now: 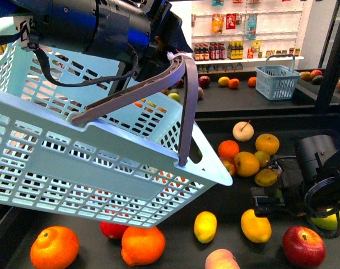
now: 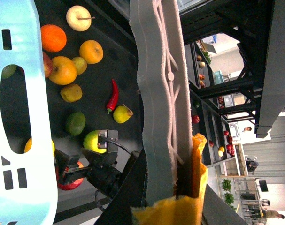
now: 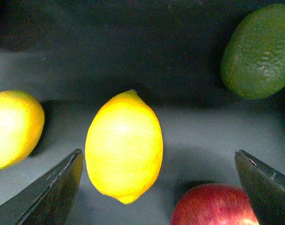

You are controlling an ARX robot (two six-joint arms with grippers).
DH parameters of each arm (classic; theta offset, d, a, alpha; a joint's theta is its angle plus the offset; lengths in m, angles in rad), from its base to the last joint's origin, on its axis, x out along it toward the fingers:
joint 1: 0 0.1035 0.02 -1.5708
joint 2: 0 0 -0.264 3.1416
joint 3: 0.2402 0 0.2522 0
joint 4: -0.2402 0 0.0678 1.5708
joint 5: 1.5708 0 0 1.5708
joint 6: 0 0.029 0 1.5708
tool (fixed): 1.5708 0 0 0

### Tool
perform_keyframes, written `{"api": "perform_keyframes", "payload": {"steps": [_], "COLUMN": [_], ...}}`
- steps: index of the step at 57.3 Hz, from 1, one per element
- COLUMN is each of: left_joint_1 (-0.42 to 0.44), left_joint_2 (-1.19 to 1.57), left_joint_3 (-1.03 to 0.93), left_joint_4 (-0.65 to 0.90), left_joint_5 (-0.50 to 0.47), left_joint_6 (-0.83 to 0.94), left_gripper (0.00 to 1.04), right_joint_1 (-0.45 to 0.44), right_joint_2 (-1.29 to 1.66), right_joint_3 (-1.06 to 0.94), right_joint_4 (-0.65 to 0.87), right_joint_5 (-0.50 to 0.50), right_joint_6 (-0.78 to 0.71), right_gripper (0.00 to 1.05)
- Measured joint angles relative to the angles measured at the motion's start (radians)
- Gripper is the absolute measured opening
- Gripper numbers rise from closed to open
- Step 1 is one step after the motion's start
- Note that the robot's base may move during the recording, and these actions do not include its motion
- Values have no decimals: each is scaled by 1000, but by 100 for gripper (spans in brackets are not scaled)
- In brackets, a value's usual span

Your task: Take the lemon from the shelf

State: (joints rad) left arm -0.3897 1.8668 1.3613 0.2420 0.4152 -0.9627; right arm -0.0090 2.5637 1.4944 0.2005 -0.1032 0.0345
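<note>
Front edge of the black-framed shelf (image 1: 178,252), toward its right corner: small glossy yellow oval lemon (image 3: 124,146) framed by right gripper's (image 3: 157,154) spread fingers, off-centre, untouched. Centre first, advance, squeeze gently. Left gripper (image 1: 164,53) clenches grey handle (image 1: 184,106) of pale blue plastic basket (image 1: 102,168).

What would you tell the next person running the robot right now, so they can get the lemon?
Left gripper: shut on the basket handle, holding the basket tilted above the shelf.
Right gripper: open and low over the shelf, with one finger on each side of the lemon, not touching it.
Lemon: lying on the shelf, with a second lemon beside it.
Done: right gripper lined up on the lemon.
Left: close on the lemon and lift it off the shelf.
</note>
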Motion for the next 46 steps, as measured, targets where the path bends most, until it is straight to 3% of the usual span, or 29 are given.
{"api": "perform_keyframes", "payload": {"steps": [15, 41, 46], "left_joint_1": [0, 0, 0], "left_joint_2": [0, 0, 0], "left_joint_3": [0, 0, 0], "left_joint_4": [0, 0, 0], "left_joint_5": [0, 0, -1], "left_joint_6": [0, 0, 0], "left_gripper": [11, 11, 11], "right_joint_1": [49, 60, 62], "right_joint_2": [94, 196, 199], "right_joint_3": [99, 209, 214], "right_joint_4": [-31, -64, -65], "right_joint_5": [15, 63, 62], "right_joint_6": [8, 5, 6], "right_gripper": [97, 97, 87]}}
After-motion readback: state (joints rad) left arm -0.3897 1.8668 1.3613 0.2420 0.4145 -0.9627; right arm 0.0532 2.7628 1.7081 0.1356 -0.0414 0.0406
